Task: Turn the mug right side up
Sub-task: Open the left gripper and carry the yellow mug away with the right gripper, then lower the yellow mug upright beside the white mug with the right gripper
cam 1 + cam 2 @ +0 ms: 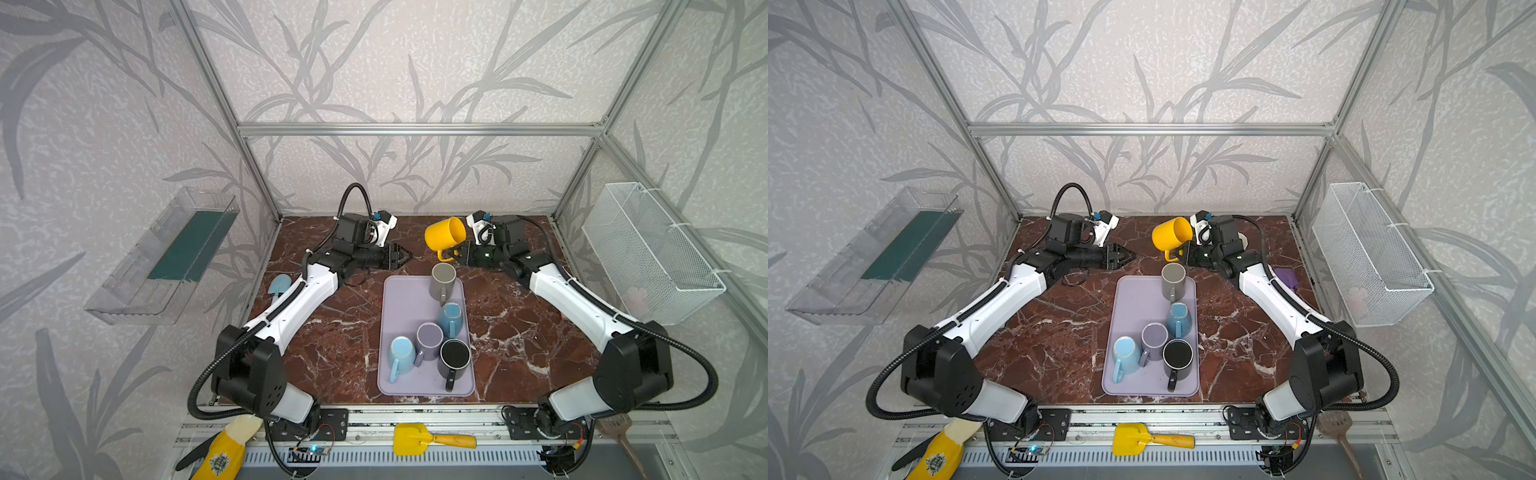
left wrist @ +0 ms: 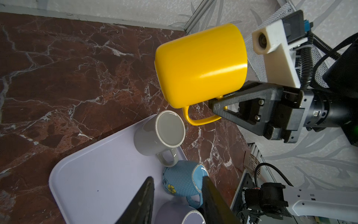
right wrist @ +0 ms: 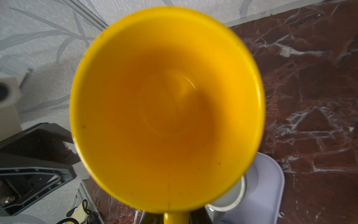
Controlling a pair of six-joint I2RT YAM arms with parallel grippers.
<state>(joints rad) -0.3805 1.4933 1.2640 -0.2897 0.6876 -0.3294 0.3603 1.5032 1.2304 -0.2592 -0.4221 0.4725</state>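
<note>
Yellow mug (image 1: 444, 234) aloft beyond lilac tray (image 1: 405, 316), mouth sideways; clamped its handle in right gripper (image 1: 456, 254). Left gripper (image 1: 406, 254) partly open, empty. Needed slow wrist roll until mouth faced up, clear of grey mug (image 1: 442, 282).

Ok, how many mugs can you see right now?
6. A yellow mug in the right end effector; on the tray: gray mug, blue patterned mug, lilac mug, light blue mug, black mug. None looks hidden.
</note>
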